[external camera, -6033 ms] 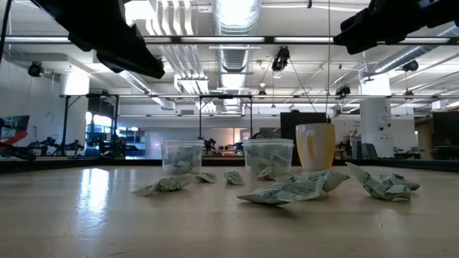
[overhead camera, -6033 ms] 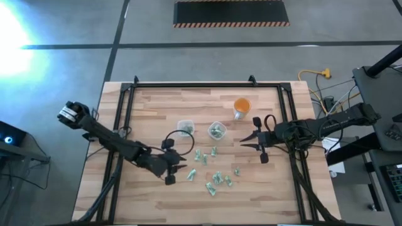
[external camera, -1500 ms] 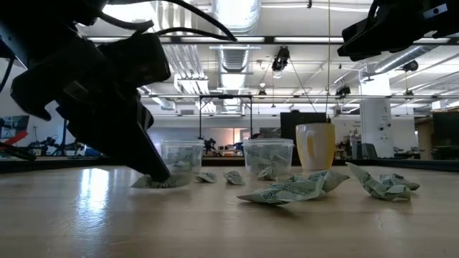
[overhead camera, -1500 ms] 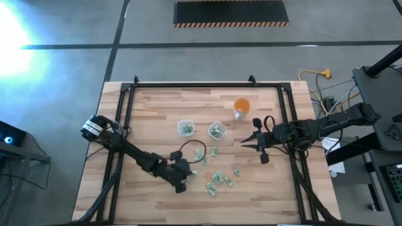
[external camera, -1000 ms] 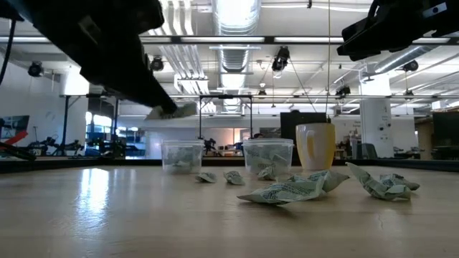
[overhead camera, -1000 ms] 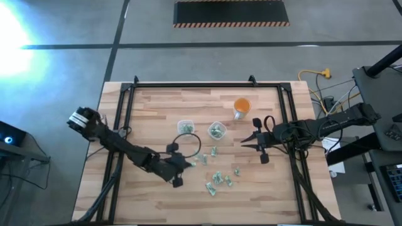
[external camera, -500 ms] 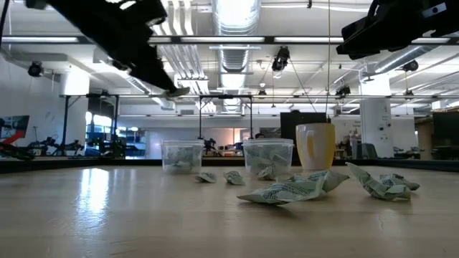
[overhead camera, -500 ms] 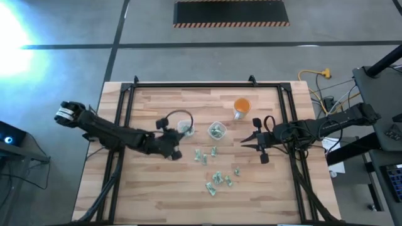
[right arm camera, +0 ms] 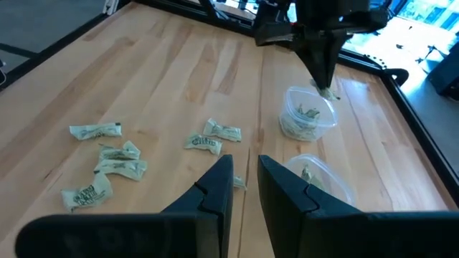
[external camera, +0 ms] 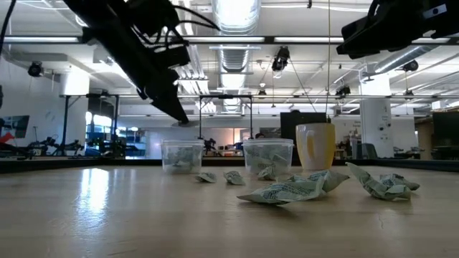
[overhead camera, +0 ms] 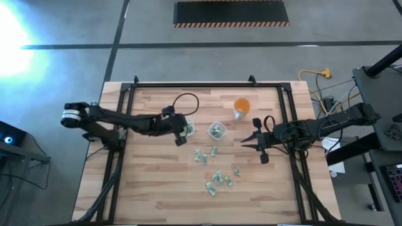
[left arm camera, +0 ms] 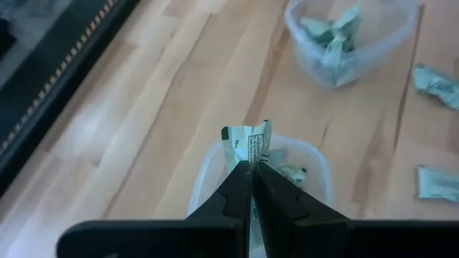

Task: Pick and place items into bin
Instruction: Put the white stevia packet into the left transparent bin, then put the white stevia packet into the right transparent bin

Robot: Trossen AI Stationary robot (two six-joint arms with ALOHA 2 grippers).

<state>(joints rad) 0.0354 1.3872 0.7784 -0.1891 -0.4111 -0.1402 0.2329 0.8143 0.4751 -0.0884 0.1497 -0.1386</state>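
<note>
While the left tool [left arm camera: 251,168] pinches one wrapper [left arm camera: 249,143], it hovers over the clear cup [left arm camera: 262,175].
Right tool [right arm camera: 244,179], spread, waits at right of frame.

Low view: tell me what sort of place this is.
Probably a robotics lab or workshop in an industrial hall. Exposed ceiling ducts and strip lights run overhead, the floor beyond the wooden table is open, and the left gripper hangs over a clear cup.
</note>
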